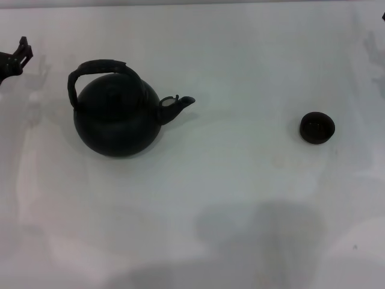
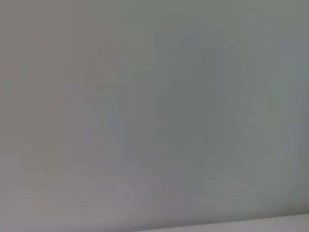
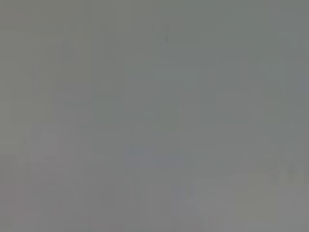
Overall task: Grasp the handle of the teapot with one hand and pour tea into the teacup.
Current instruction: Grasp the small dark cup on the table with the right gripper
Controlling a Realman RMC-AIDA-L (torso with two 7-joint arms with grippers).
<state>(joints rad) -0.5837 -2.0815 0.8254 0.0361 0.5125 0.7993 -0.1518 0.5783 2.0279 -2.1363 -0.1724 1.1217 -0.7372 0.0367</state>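
Nearest the camera the white table lies bare apart from soft shadows along the lower frame. Farther up, left of centre, stands the teapot, upright, its stubby spout pointing toward the right side of the picture. Well apart from it, at right of centre, sits the teacup, mouth up. The pot looks bulky and probably heavy for its size, rigid, with a matte skin that should not slip much; the cup looks light and easy to knock. The handle arches over the pot's top, and its crown seems the best place to grip. At the far upper left edge the left gripper hangs clear of the pot; whether its jaws are parted I cannot tell. The right gripper is not visible.
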